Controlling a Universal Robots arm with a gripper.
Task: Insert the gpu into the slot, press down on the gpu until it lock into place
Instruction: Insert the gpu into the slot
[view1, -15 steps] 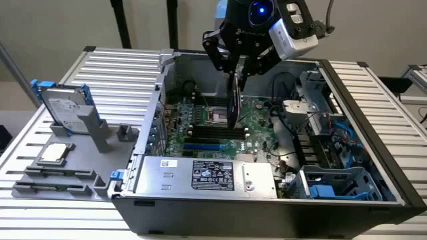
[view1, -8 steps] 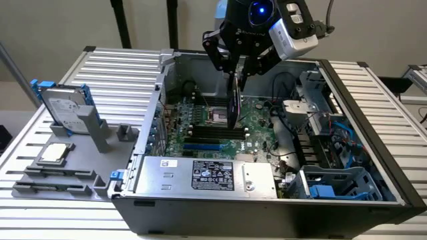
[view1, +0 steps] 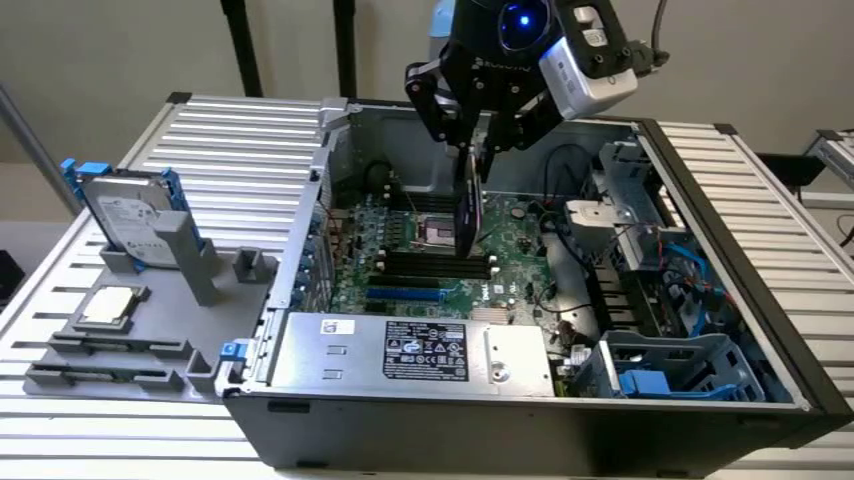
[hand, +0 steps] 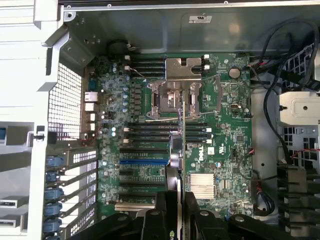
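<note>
Jaws clamp the gpu (view1: 470, 215) edge-on, seemingly hanging above the slot (view1: 404, 295).

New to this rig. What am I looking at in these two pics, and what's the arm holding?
It is one robot arm working over an open PC case lying on its side on a ribbed metal table.

The exterior view is from a camera off the arm. The wrist view is from a camera on the arm, looking down past the gripper into the case.

The gripper is shut on the gpu, a thin black card held edge-on above the green motherboard. In the wrist view the card shows as a thin strip running up from the fingers.

The slot is the blue strip on the board. The card is not seated in it yet.

Beside the case, a grey fixture holds a hard drive standing upright.
</note>
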